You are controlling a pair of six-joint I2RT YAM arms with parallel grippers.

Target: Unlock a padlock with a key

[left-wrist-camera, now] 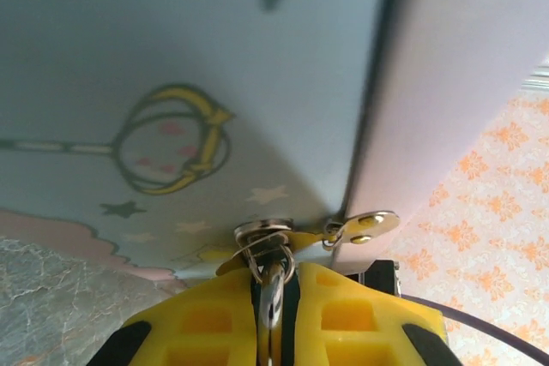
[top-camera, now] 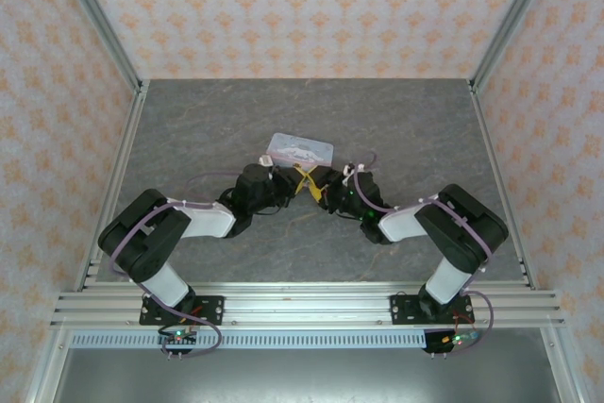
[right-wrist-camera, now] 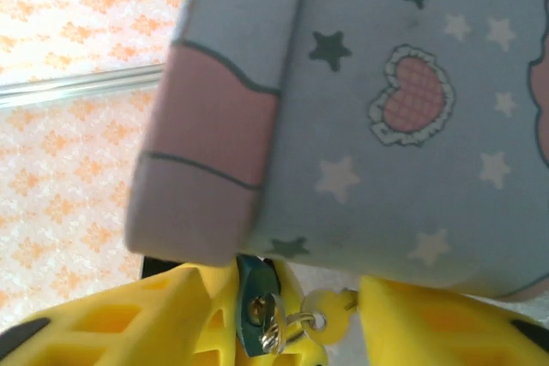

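Padlock (right-wrist-camera: 251, 310), long axis seemingly upright

Blue padlock (right-wrist-camera: 251, 297) under the tin (right-wrist-camera: 386, 126), between parted yellow jaws

No legible text – anywhere (tin (right-wrist-camera: 386, 83) included).

From above and behind, you look down over the whole table (top-camera: 311, 110). Your left wrist camera peers past the left claw (left-wrist-camera: 273, 297), almost against the tin (left-wrist-camera: 171, 83). Your right wrist camera peers past the right claw (right-wrist-camera: 296, 310) at that same tin, equally close.
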